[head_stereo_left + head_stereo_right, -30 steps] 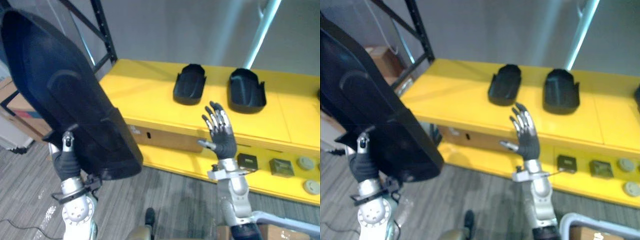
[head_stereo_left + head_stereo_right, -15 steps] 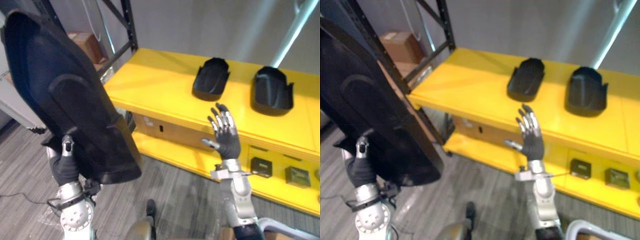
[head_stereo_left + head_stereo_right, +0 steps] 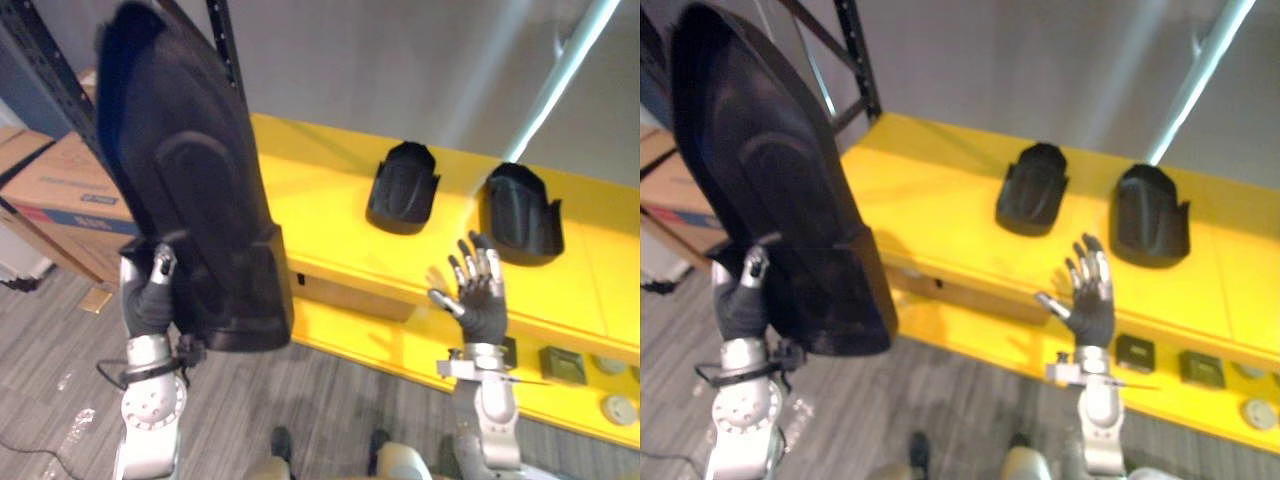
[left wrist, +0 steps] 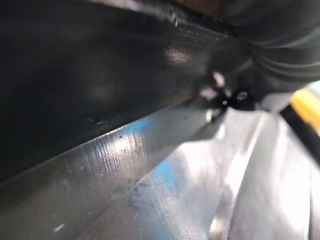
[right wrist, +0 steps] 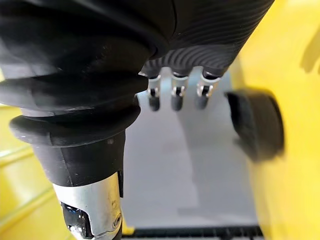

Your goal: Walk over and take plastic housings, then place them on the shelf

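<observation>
A large black plastic housing [image 3: 195,190] stands upright at the left, held up off the floor by my left hand [image 3: 150,300], whose thumb and fingers clasp its lower edge. The yellow shelf [image 3: 320,215] runs across the scene ahead, with two smaller black housings [image 3: 402,187] [image 3: 522,212] lying on its top board. My right hand [image 3: 480,295] is raised in front of the shelf's edge with fingers spread and straight, holding nothing. In the left wrist view the housing's black surface [image 4: 90,75] fills the near field.
A black rack upright [image 3: 222,45] rises behind the big housing. Cardboard boxes [image 3: 60,185] stand at the left on the grey floor. The shelf's lower board carries small dark blocks [image 3: 562,365] and round discs [image 3: 620,408]. A pale pole [image 3: 560,75] leans at the back right.
The camera has shifted, so the shelf sits differently in view. The big housing has swung more upright and closer to the shelf's left end. My right hand stays open.
</observation>
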You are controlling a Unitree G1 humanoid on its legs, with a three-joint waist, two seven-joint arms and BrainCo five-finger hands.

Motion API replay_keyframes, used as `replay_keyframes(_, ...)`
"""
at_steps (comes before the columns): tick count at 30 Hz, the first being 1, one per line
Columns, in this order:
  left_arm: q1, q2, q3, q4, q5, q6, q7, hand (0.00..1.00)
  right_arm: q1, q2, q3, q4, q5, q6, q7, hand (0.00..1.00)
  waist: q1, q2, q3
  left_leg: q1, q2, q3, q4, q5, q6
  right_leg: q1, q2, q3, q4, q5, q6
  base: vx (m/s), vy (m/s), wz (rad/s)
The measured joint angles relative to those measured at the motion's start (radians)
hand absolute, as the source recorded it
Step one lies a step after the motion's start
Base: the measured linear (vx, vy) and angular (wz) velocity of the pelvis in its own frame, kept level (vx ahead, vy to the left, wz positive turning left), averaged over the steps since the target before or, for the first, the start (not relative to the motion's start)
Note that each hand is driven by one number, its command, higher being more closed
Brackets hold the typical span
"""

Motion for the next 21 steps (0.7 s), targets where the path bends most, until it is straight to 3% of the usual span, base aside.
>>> replay_keyframes(2, -0.004, -0.002, -0.007, -0.002, 0.0, 0.0, 0.007, 1.0, -0.008, -0.016, -0.046, -0.065, -0.153, -0.036, -0.127, 0.0, 0.001, 0.007, -0.011, -0.011, 0.022, 0.002, 0.055, -0.028, -0.008, 0.011, 0.015, 0.002, -0.005, -0.01, -0.019, 0.26, -0.088, -0.05)
replay_keyframes(5, -0.009, -0.005, -0.005, -0.001, -0.003, 0.013, 0.035, 1.0, -0.03, -0.051, -0.114, -0.116, -0.269, -0.085, -0.283, 0.0, 0.0, -0.008, -0.002, -0.123, 0.057, -0.002, 0.378, -0.123, 0.022, 0.048, 0.026, 0.027, -0.006, -0.018, -0.031, 0.24, -0.115, -0.29)
replay_keyframes(6, -0.011, -0.021, 0.005, -0.001, -0.003, 0.016, 0.044, 1.0, -0.052, -0.085, -0.151, -0.136, -0.342, -0.098, -0.374, 0.0, 0.004, -0.009, -0.001, -0.172, 0.085, -0.002, 0.541, -0.142, 0.022, 0.08, 0.027, 0.064, -0.016, -0.015, -0.037, 0.23, -0.084, -0.64)
replay_keyframes(8, -0.01, -0.042, 0.002, -0.002, -0.004, 0.015, 0.051, 1.0, -0.07, -0.129, -0.19, -0.164, -0.378, -0.118, -0.432, 0.0, 0.013, 0.001, -0.007, -0.175, 0.094, -0.01, 0.55, -0.166, 0.018, 0.09, 0.026, 0.098, -0.019, -0.016, -0.037, 0.18, 0.016, -0.78)
replay_keyframes(10, -0.019, -0.046, 0.003, -0.003, -0.002, 0.014, 0.07, 1.0, -0.095, -0.177, -0.25, -0.19, -0.383, -0.14, -0.47, 0.0, 0.002, 0.036, -0.02, -0.174, 0.094, -0.069, 0.456, -0.163, 0.024, 0.09, 0.022, 0.147, -0.02, -0.021, -0.034, 0.17, 0.132, -0.73)
replay_keyframes(11, -0.024, -0.046, 0.004, -0.003, -0.002, 0.014, 0.077, 1.0, -0.093, -0.182, -0.259, -0.193, -0.374, -0.145, -0.468, 0.0, -0.003, 0.036, -0.02, -0.173, 0.093, -0.087, 0.433, -0.156, 0.024, 0.09, 0.016, 0.158, -0.018, -0.026, -0.026, 0.13, 0.18, -0.58)
replay_keyframes(12, -0.031, -0.047, 0.005, -0.004, -0.004, 0.014, 0.087, 1.0, -0.089, -0.191, -0.276, -0.201, -0.365, -0.148, -0.462, 0.0, -0.01, 0.046, -0.021, -0.161, 0.092, -0.122, 0.387, -0.108, 0.006, 0.087, 0.013, 0.176, -0.001, -0.045, -0.001, 0.1, 0.169, -0.5)
replay_keyframes(13, -0.032, -0.047, 0.009, -0.004, -0.005, 0.014, 0.088, 1.0, -0.09, -0.191, -0.279, -0.207, -0.362, -0.149, -0.461, 0.0, -0.01, 0.049, -0.023, -0.145, 0.083, -0.138, 0.382, -0.128, -0.021, 0.083, 0.003, 0.194, 0.015, -0.058, 0.013, 0.11, 0.236, -0.42)
replay_keyframes(14, -0.041, -0.047, 0.011, -0.004, -0.009, 0.015, 0.087, 1.0, -0.086, -0.19, -0.28, -0.232, -0.31, -0.162, -0.429, 0.0, -0.031, 0.042, -0.02, -0.117, 0.063, -0.138, 0.347, -0.158, -0.053, 0.08, -0.018, 0.2, 0.035, -0.073, 0.035, 0.1, 0.322, -0.13)
replay_keyframes(15, -0.063, -0.046, 0.011, -0.004, -0.009, 0.014, 0.083, 1.0, -0.084, -0.184, -0.28, -0.26, -0.238, -0.17, -0.387, 0.0, -0.044, 0.031, -0.015, -0.087, 0.039, -0.131, 0.302, -0.182, -0.059, 0.073, -0.042, 0.199, 0.05, -0.084, 0.052, 0.07, 0.266, 0.04)
replay_keyframes(16, -0.075, -0.044, 0.012, -0.004, -0.009, 0.015, 0.081, 1.0, -0.084, -0.172, -0.277, -0.263, -0.194, -0.175, -0.36, 0.0, -0.043, 0.02, -0.009, -0.075, 0.025, -0.122, 0.284, -0.184, -0.061, 0.069, -0.052, 0.204, 0.057, -0.084, 0.054, 0.02, 0.286, -0.09)
replay_keyframes(18, -0.08, -0.032, 0.032, -0.004, -0.01, 0.033, 0.074, 1.0, -0.068, -0.094, -0.238, -0.262, -0.033, -0.183, -0.235, 0.0, -0.03, -0.02, -0.003, -0.046, -0.008, -0.081, 0.266, -0.185, -0.049, 0.065, -0.088, 0.223, 0.066, -0.062, 0.078, -0.02, 0.175, -0.27)
replay_keyframes(21, -0.068, -0.032, 0.074, -0.006, -0.009, 0.06, 0.071, 1.0, -0.039, -0.013, -0.156, -0.263, 0.056, -0.189, -0.137, 0.0, -0.014, -0.028, -0.004, -0.036, -0.01, -0.05, 0.261, -0.194, -0.032, 0.06, -0.09, 0.176, 0.062, -0.006, 0.061, -0.03, 0.123, -0.26)
